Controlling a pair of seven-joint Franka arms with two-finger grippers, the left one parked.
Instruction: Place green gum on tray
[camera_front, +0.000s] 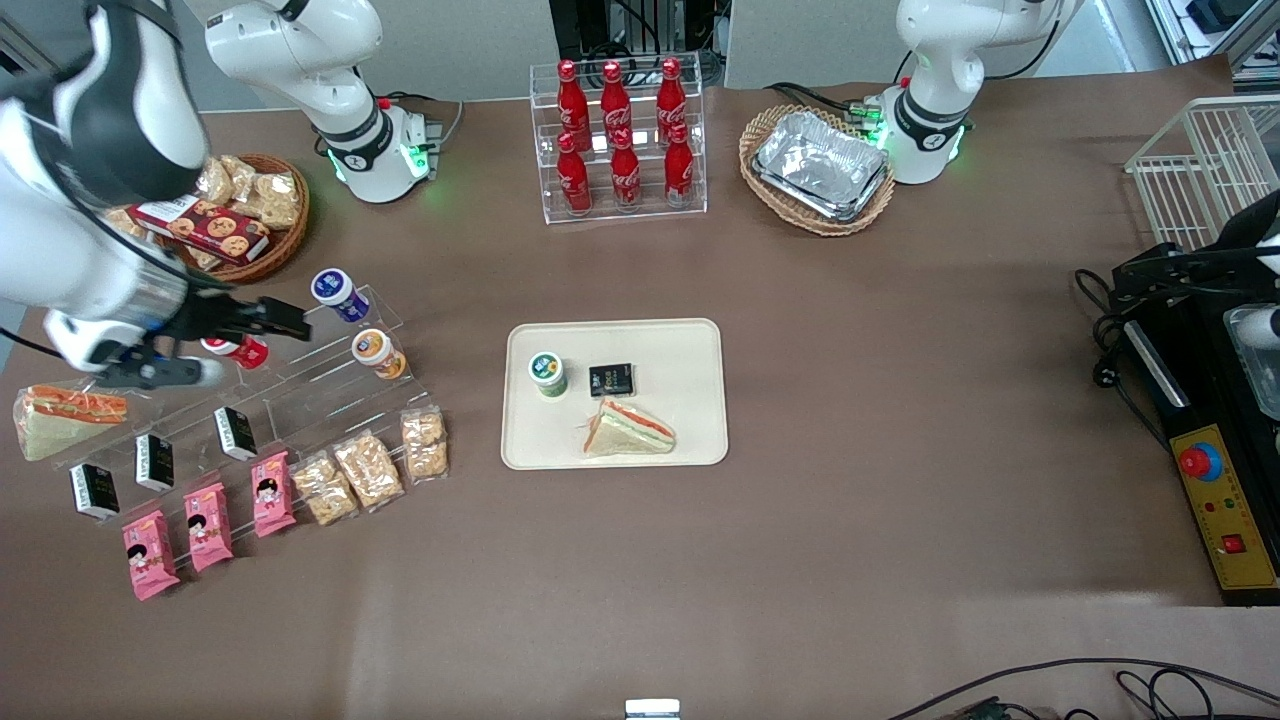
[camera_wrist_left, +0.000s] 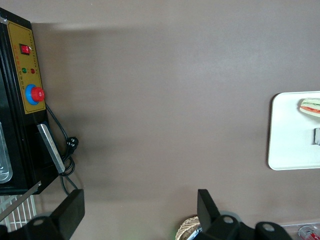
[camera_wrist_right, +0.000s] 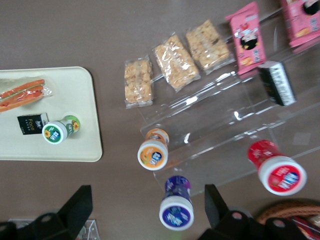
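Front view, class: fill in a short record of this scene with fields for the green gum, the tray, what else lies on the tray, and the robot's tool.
green gum: upright on the tray, beside the black packet
tray: cream, flat on the brown table
also on tray: black packet; wrapped sandwich, nearer the front camera
tool: open, holding nothing, above the clear display steps, toward the working arm's end
task state: gum appears placed

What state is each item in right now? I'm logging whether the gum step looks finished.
green gum: upright on the tray, lid on.
tray: flat on the table, holding gum, black packet and sandwich.
sandwich: wrapped, lying on the tray.
black packet: flat beside the gum.
gripper: open, empty, above the acrylic rack.
orange-lidded canister: on the rack, closed.
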